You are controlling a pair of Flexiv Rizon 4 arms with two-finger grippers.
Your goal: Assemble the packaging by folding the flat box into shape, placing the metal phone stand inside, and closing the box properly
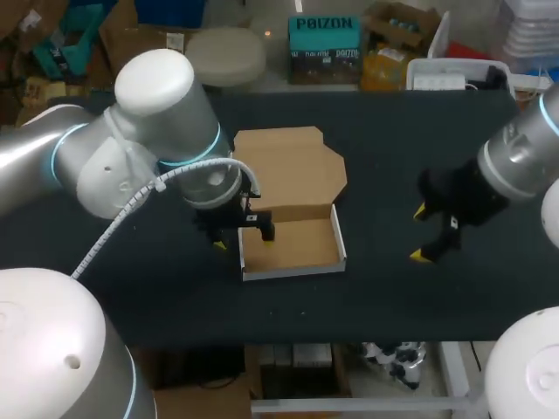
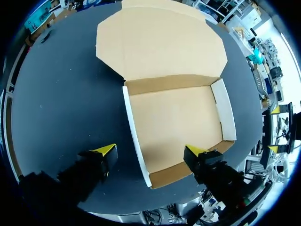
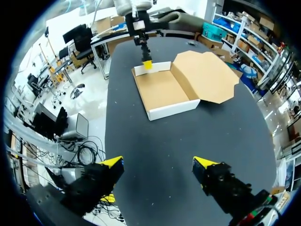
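On the table [image 1: 384, 292], dead centre: box [image 1: 297, 246] folded, lid [image 1: 288, 166] open toward 12 o'clock.
My left hand [image 1: 243, 232], spread, straddles its 9 o'clock wall; my right hand [image 1: 422, 233] hangs spread at 3 o'clock, well apart.

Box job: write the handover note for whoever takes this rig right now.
Left gripper: open, straddling one side wall of the box, one finger inside it, one outside.
Right gripper: open, empty, over bare table to the right of the box.
Done: the box walls stand up; the lid lies flat open behind.
Left: the metal phone stand is likely the small dark object on the table's far left part. Place it inside, then close the lid.
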